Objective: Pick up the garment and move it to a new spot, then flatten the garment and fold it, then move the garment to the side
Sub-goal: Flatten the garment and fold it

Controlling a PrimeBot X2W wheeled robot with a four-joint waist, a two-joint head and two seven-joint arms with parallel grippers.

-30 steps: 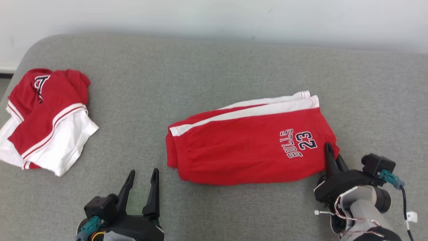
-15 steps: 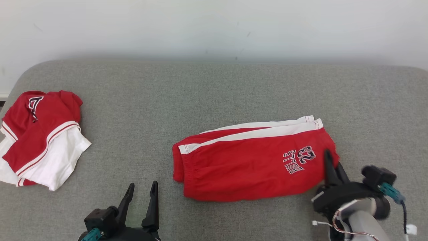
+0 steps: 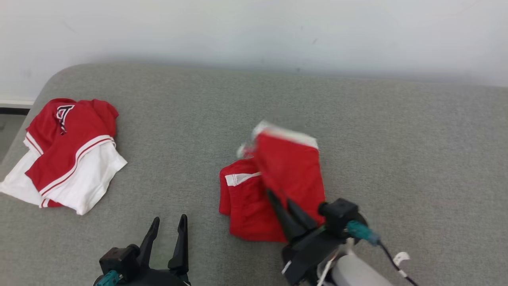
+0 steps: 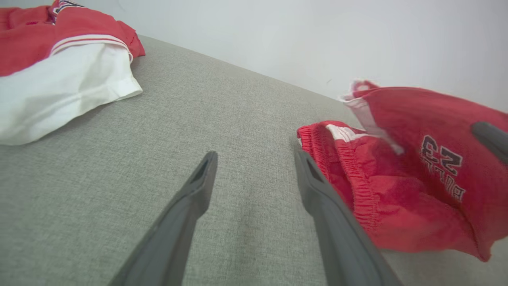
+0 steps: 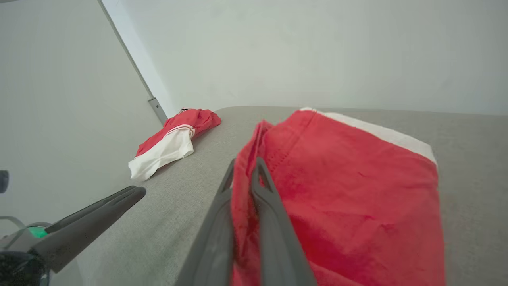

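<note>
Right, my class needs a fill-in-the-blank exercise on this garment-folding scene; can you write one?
The right gripper has its jaws ____ on the red shorts.
The left gripper has its jaws ____, holding nothing.
The number printed on the shorts is ____.
The other red-and-white garment lies on the grey surface at the robot's ____.
Missing words: shut; open; 23; left.

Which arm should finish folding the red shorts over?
Right. The right gripper is shut on the raised end of the red Bulls shorts; the left gripper stands open over grey cushion, holding nothing.
</note>
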